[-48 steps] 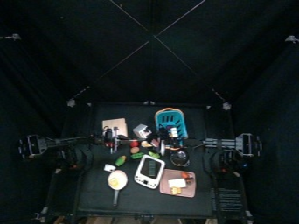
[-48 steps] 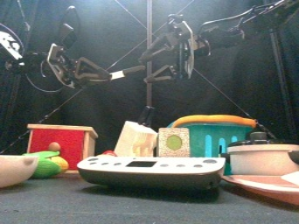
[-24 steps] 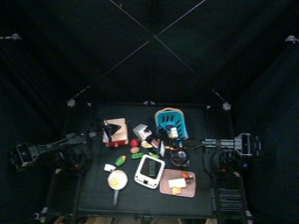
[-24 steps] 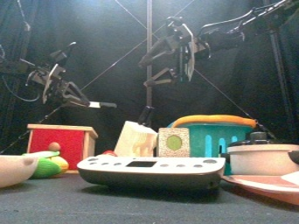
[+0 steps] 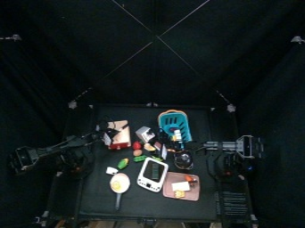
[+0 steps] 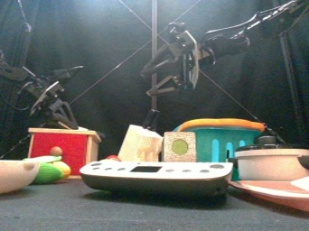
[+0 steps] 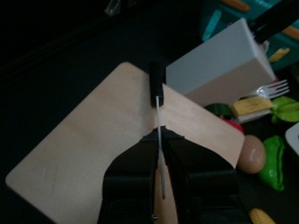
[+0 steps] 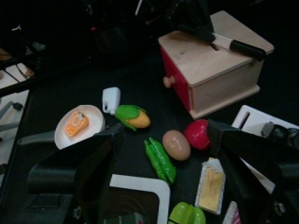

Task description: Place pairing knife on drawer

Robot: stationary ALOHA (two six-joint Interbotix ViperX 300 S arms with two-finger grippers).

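- Paring knife point(image 7: 156, 105): pinched in left gripper point(image 7: 158, 175), jaws narrow, closed on blade end; black handle sticks out fwd over drawer point(image 7: 87, 144) top.
- Drawer near back-left corner of counter point(image 5: 95, 187); tan top, red front. Knife low over top or touching, can't tell which.
- Right gripper point(image 8: 163, 171): jaws wide, nothing held, hangs over middle of counter.
- Handling, judged: knife light, stiff, thin; blade slick and sharp, prone to pivot in a narrow pinch. Better hold = handle or near handle/blade joint, flat sides against the pads.
- Drawer top flat, wide enough; lay knife flat, away from edge, so no roll-off.
- Risk: release from height → bounce/slide off.
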